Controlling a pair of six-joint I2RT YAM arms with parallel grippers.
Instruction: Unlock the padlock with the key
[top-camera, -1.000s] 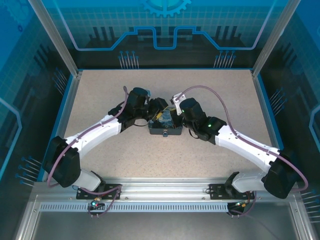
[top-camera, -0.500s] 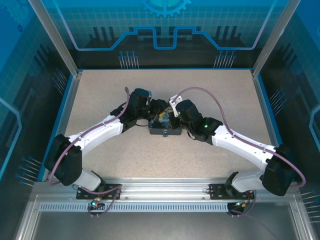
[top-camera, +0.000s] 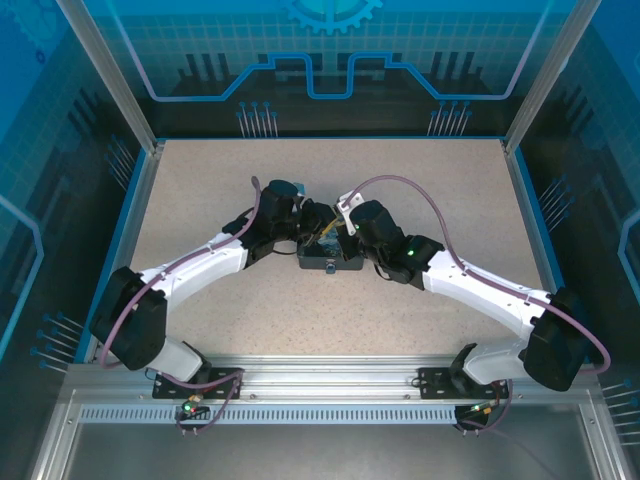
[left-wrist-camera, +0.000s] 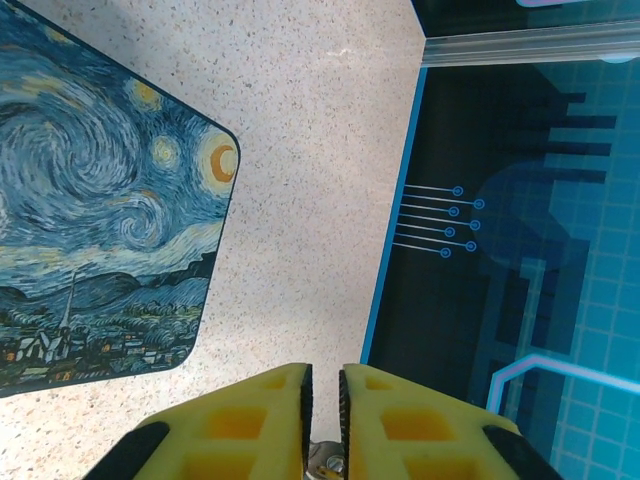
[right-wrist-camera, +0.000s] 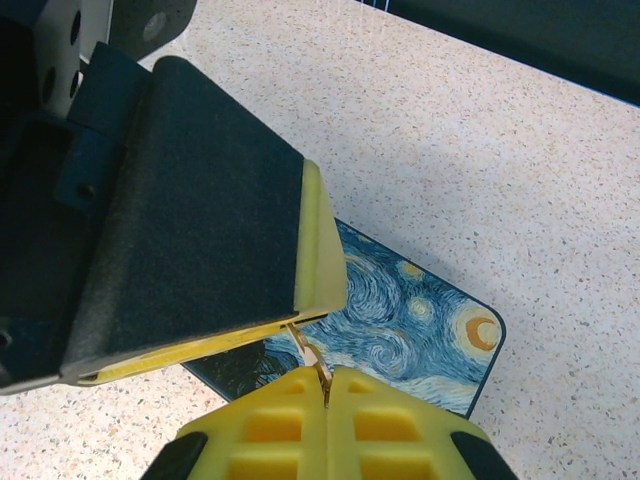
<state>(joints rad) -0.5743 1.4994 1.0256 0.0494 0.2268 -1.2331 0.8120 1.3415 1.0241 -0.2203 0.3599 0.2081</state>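
Lying flat and face up in the middle of the surface (top-camera: 200, 190), the box (top-camera: 330, 258) is placed so that an arm can reach it from either side. The right end effector (right-wrist-camera: 328, 385) hangs high above the box, shut tight on a thin brassy sliver. I take this to be the key (right-wrist-camera: 308, 352), though it is too small to be sure. A pinch at the very fingertips would leave most of the sliver free to aim at the padlock. The left end effector (left-wrist-camera: 322, 375) sits beside the right one, its fingers drawn almost together with only a slit between them. Seen from the right wrist, its tips meet the far end of the sliver above the box, perhaps to steady it. Whether they actually grip it I cannot tell.

The box is a chunky slab with rounded corners and dark sides, its smooth face printed with blue swirls and yellow orbs. Each finger is moulded yellow plastic with square pockets, backed by a dark, gritty pad. The surface is pale and finely speckled, like stone.
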